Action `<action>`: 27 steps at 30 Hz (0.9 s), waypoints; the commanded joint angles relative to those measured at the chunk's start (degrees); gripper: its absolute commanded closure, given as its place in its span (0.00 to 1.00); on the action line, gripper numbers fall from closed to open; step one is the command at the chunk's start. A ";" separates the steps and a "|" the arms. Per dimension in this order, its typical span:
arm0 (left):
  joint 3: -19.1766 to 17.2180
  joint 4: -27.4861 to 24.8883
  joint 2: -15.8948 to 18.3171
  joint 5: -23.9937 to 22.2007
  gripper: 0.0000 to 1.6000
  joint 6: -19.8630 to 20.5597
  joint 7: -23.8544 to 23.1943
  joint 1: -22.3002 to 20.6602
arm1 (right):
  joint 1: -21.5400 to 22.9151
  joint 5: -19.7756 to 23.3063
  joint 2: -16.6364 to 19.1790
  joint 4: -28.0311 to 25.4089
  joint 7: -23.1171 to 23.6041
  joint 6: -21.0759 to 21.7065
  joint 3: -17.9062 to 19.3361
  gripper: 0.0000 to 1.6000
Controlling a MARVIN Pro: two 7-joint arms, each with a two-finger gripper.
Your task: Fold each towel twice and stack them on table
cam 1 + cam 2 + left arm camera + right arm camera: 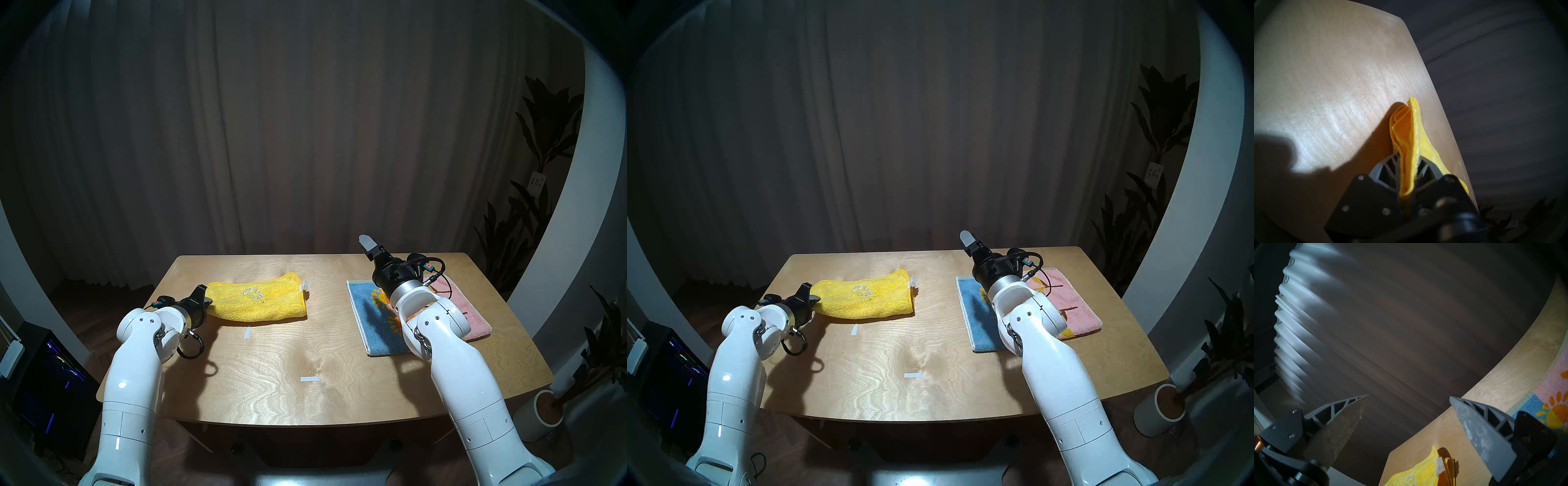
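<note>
Yellow towel (pixel 259 302) lies folded on the surface (pixel 305 359), well to the left of the pink sunflower towel (pixel 471 305), which is the landmark here. Left pincer (pixel 206 298) is pressed together on the yellow towel's left end, the end farthest from the pink towel; the left wrist view shows several layers bunched between the fingers (pixel 1390 167). Right pincer (pixel 1408 412) is spread wide and pinching nothing, raised above the pink towel's far edge.

Step, my read: the yellow towel looks folded at least once, and the left arm has the end gripped for the next fold or a drag toward the pink towel. The next move calls for lifting that end clear, carrying it across toward the label (pixel 305 285) end and laying edges flush without the layers sliding.

The pink towel looks flat and is probably unfolded. Its middle is covered by the right arm, so its layers can't be counted. How many yellow layers are actually pinched is unclear. The left wrist view is blurred low down.
</note>
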 commanded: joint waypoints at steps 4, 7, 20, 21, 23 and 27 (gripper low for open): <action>1.77 -0.59 3.03 6.87 1.00 -2.74 -3.98 -1.21 | 1.77 -0.08 -0.60 -0.08 0.15 -0.25 -0.59 0.00; 2.93 -0.12 2.98 8.45 1.00 -3.54 -4.57 -2.64 | 1.54 -0.12 -0.32 -0.18 -0.09 -0.50 -0.24 0.00; 10.56 -2.40 3.86 16.30 1.00 -5.68 -7.16 -5.12 | -0.35 0.46 0.50 -1.19 0.03 -0.86 2.33 0.00; 11.15 -2.64 3.99 16.93 1.00 -5.81 -7.37 -5.15 | -0.48 0.58 0.47 -1.26 0.04 -0.94 2.52 0.00; 12.05 -2.88 3.80 17.82 1.00 -6.32 -7.60 -5.28 | -0.78 0.80 0.57 -1.42 0.17 -1.00 2.88 0.00; 13.85 -3.32 3.85 19.36 1.00 -6.80 -8.49 -5.47 | -1.36 1.32 0.76 -1.57 0.48 -1.17 3.56 0.00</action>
